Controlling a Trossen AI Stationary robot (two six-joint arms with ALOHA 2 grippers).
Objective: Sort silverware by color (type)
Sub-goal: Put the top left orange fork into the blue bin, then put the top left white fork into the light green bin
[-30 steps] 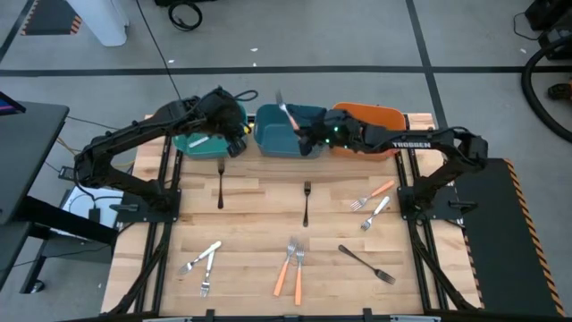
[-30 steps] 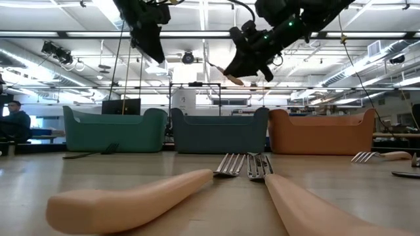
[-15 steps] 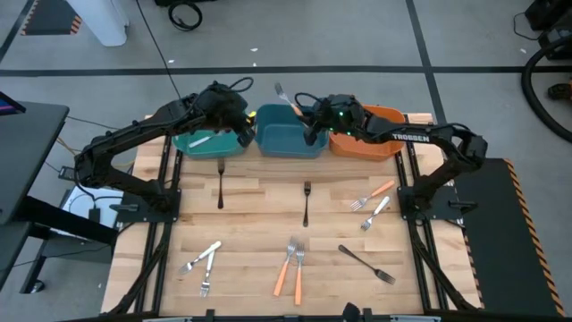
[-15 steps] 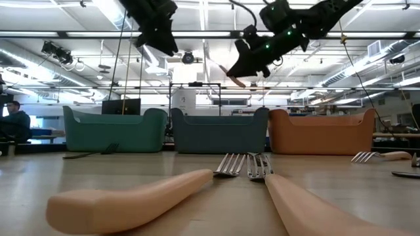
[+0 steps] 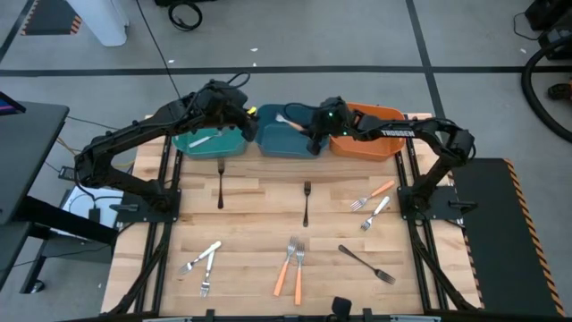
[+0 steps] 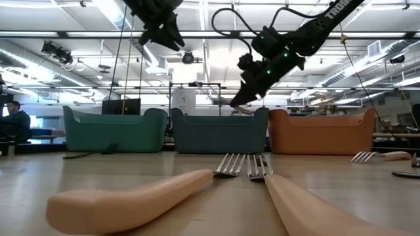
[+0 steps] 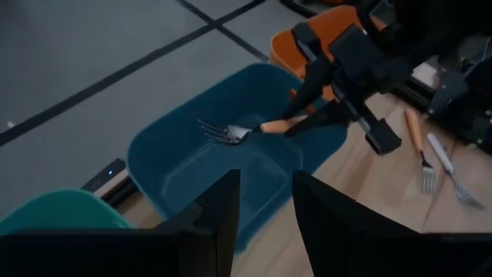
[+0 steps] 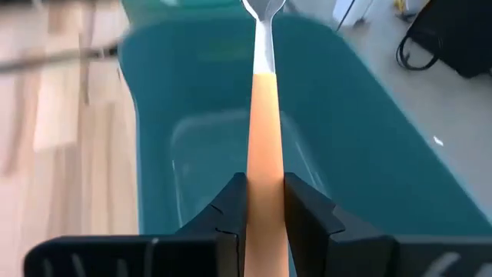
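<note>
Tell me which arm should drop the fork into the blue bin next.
Right. Its pincer already clamps the orange-handled silver fork over the blue rectangular plastic bin. The left pincer hovers by the teal bin, holding nothing.

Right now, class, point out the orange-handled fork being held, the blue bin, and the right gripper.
orange-handled fork (image 8: pixel 264 115), right wrist view, on its handle.
blue bin (image 5: pixel 279 148), high view, on its front wall.
right gripper (image 8: pixel 264 201), right wrist view, between its fingertips.
</note>
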